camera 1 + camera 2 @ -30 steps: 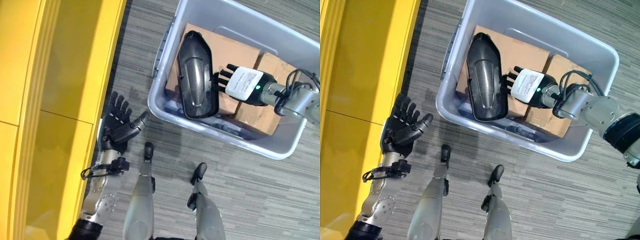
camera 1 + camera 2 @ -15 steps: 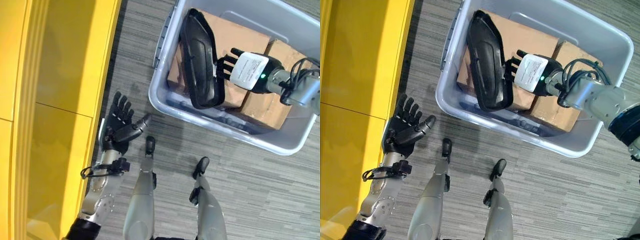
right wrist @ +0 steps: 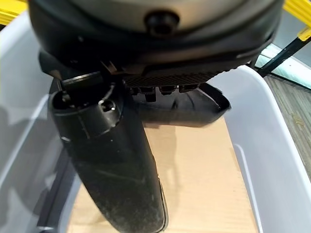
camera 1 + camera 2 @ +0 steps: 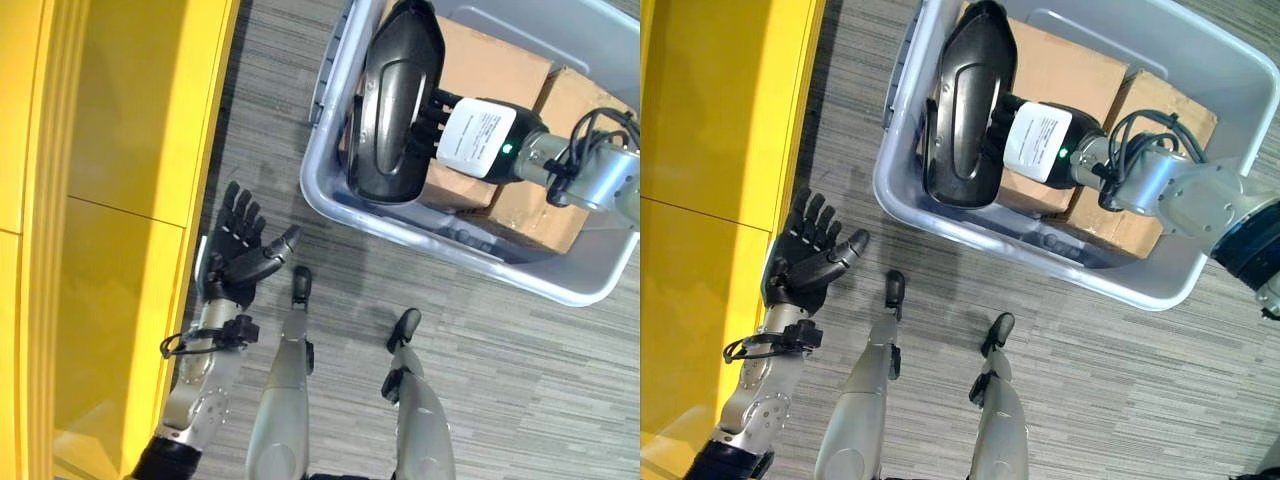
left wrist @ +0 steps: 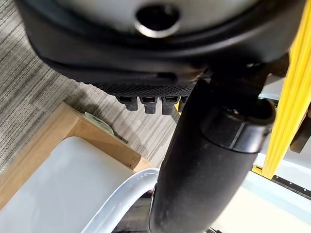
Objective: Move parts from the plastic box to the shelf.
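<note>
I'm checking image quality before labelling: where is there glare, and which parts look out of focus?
Left eye view: a bright sheen runs down the black part beside the open right hand in the plastic box. Right wrist view: the thumb close to the lens looks soft. Left wrist view: the left hand blurs likewise.

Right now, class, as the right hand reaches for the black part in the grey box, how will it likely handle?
The black part looks like a moulded shell, so probably stiff and light for its size. Its glossy, curved surface may be slippery. It is long, and the right hand is at one side, so it may tend to swing.
</note>
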`<state>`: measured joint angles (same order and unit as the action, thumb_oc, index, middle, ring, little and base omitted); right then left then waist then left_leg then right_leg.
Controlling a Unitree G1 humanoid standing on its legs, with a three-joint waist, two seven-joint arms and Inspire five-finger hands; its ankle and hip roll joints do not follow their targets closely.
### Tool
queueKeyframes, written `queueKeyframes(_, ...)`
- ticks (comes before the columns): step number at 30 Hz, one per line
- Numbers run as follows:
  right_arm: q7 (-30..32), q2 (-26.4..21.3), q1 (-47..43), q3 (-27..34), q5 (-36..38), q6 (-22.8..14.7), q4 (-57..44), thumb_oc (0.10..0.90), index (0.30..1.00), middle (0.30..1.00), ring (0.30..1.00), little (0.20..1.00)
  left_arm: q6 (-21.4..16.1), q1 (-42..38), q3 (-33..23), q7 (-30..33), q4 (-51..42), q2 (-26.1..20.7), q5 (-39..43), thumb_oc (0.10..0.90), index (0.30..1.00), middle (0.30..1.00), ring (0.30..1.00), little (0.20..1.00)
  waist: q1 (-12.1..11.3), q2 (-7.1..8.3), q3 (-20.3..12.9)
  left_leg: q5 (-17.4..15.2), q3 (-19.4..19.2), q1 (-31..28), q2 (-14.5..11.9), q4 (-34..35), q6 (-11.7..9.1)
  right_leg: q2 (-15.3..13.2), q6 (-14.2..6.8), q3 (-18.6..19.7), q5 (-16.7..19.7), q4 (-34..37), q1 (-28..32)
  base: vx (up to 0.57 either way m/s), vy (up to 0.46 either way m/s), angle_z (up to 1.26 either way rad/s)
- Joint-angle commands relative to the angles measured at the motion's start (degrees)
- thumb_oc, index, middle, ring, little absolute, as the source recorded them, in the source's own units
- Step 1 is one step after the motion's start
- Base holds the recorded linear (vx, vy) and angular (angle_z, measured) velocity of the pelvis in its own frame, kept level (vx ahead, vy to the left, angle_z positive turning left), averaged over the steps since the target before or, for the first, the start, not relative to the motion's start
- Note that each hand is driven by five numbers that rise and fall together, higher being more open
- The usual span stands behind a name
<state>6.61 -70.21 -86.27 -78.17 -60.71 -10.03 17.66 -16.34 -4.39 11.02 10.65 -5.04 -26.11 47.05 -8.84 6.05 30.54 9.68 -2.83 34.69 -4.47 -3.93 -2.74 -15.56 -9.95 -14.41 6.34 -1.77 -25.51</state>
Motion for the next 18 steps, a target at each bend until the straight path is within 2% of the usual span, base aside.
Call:
queueKeyframes(1, 1.12, -5.71, -6.48, -2.05, -0.68, 2.23, 0.41, 0.9, 1.0, 1.0, 1.0, 1.0, -5.19, 1.34, -1.51, -1.22, -8.83, -1.59, -0.22, 0.9, 1.0, 1.0, 1.0, 1.0, 0.43, 0.5, -0.75, -1.05, 1.56, -3.81, -5.28, -0.49, -5.05, -3.75, -1.98, 1.53, -0.58, -4.59, 3.78, 0.0, 0.0, 0.0)
queueKeyframes(8, 0.74, -6.93, -4.6, -2.05, -0.54, 3.08, 1.82, 0.9, 1.0, 1.0, 1.0, 1.0, -4.96, 0.77, -1.45, -1.03, -8.33, -0.18, -0.87, 0.9, 1.0, 1.0, 1.0, 1.0, 1.45, 0.08, -0.75, -0.94, 1.24, -4.9, -5.27, 0.15, -5.12, -3.75, -2.06, 1.78, -0.19, -4.05, 4.42, 0.0, 0.001, 0.0)
queueKeyframes(18, 1.75, -6.93, -7.71, -2.05, 1.0, 3.6, -1.11, 0.9, 1.0, 1.0, 1.0, 1.0, -5.05, 1.02, -1.63, -0.96, -8.47, 0.48, -0.6, 0.9, 1.0, 1.0, 1.0, 1.0, 1.84, -0.54, -0.75, -0.4, 1.05, -5.95, -5.28, 1.17, -5.55, -3.79, -2.18, 1.47, 0.1, -3.34, 5.37, -0.01, 0.003, -0.02)
